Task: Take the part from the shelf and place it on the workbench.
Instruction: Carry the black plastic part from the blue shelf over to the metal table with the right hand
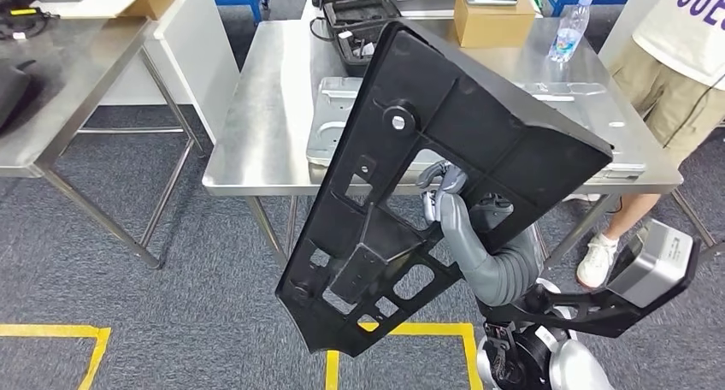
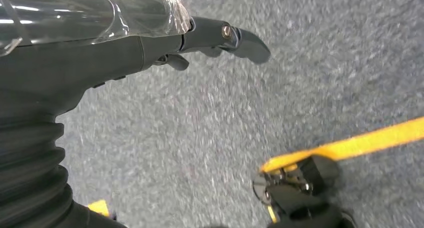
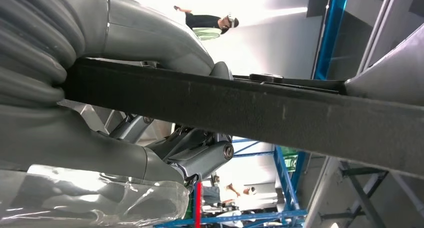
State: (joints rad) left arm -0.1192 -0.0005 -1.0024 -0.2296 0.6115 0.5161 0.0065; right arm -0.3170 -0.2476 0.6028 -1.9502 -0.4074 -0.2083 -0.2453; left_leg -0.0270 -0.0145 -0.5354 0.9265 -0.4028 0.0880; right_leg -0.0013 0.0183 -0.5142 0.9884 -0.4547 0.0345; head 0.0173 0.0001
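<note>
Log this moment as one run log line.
phase: carrying | right hand: holds black part | left hand: hangs over floor | workbench: ahead | part not yet placed

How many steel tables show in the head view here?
2. One steel table stands straight ahead, behind the black part that the right hand holds; the second is at the far left. Others may be hidden.

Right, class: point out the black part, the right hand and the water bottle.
black part (image 1: 479,108), head view, on its broad upper panel.
right hand (image 1: 453,209), head view, on its grey fingers behind the part.
water bottle (image 1: 569,31), head view, on its clear body.
</note>
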